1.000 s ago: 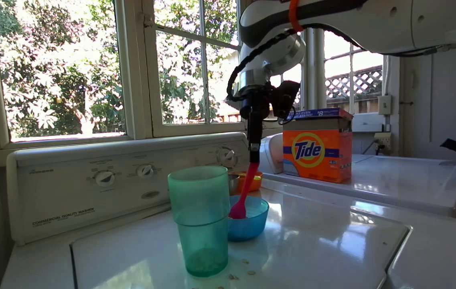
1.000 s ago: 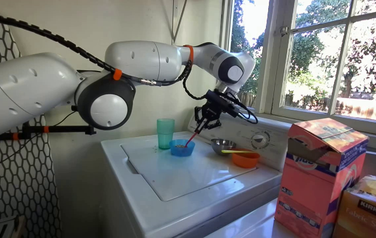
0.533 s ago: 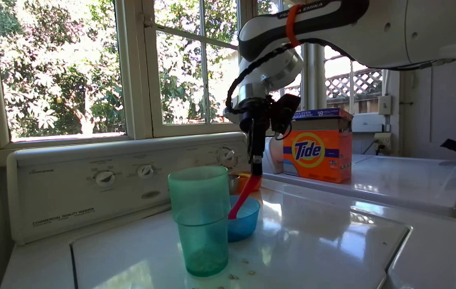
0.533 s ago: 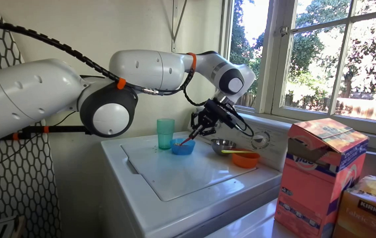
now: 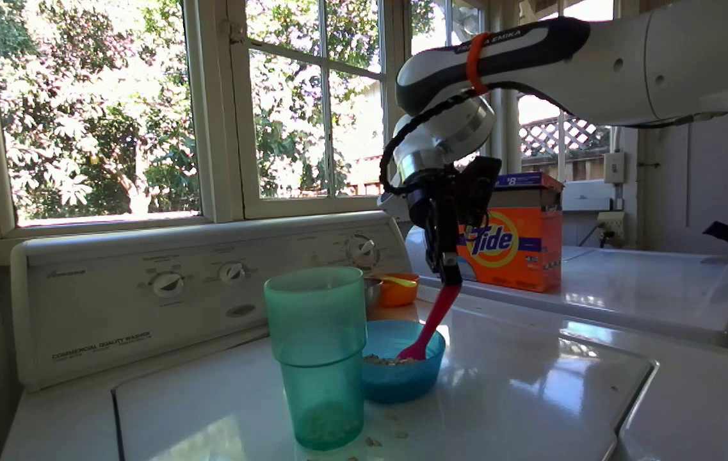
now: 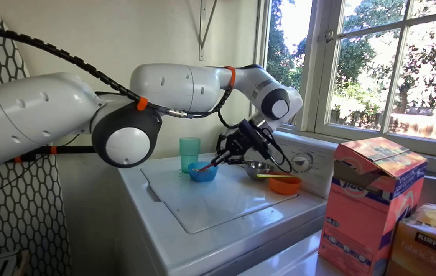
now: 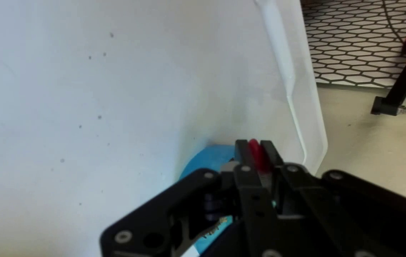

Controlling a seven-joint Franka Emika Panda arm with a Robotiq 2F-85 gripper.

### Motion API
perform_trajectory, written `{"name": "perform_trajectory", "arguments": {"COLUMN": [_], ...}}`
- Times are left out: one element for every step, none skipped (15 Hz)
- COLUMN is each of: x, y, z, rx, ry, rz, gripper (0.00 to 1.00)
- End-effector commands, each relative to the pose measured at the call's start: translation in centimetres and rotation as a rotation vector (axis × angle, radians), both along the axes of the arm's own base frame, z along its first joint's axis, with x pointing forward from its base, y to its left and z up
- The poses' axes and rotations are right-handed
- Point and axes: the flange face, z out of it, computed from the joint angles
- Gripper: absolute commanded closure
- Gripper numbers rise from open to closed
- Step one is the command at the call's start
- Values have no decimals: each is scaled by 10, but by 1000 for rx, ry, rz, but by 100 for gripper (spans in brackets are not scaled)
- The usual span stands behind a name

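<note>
My gripper (image 5: 451,280) is shut on the handle of a pink-red spoon (image 5: 438,312). The spoon slants down, with its head in a blue bowl (image 5: 412,385) at tan flakes (image 5: 384,360). In the wrist view the spoon's handle end (image 7: 258,153) shows between the fingertips, and the arm's linkages hide much of the bowl (image 7: 206,157). A tall green translucent cup (image 5: 319,358) stands upright close beside the bowl, with a little pale stuff at its bottom. In an exterior view the gripper (image 6: 214,163) is low, just beside the bowl's rim (image 6: 203,177).
An orange bowl (image 6: 285,186) with a yellow-green utensil (image 6: 275,175) and a metal bowl (image 6: 257,168) stand near the washer's control panel (image 5: 210,301). A Tide box (image 5: 511,253) and a Kirkland box (image 6: 428,241) stand nearby. Loose flakes (image 5: 373,442) lie by the cup.
The gripper has come down, tilting the spoon flatter in the bowl. Over the last half second the bowl has shifted along the washer top, and the green cup has moved slightly.
</note>
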Motion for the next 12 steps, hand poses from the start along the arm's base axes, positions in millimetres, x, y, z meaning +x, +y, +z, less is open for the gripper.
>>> {"name": "perform_trajectory", "arguments": {"x": [-9,-11,-11,-12,-13,-15,-17,-17,-17,-17,-18,-17], "y": [-15,-18,-19,-18,-17,-13,-11,-6,-4,-3,-2,-1], "z": [-6,-8,-9,-10,-12,-14,-16,-21,-22,-25,-26,-26], "rx": [35,47,58,74,90,102,114,120,127,131,136,134], "ry": [107,126,143,162,183,208,229,244,254,270,285,300], "rz": [-42,-52,-69,-73,-75,-70,-67,-71,-75,-81,-89,-103], "gripper": [97,97,97,97,97,97,97,97,97,97,97,97]}}
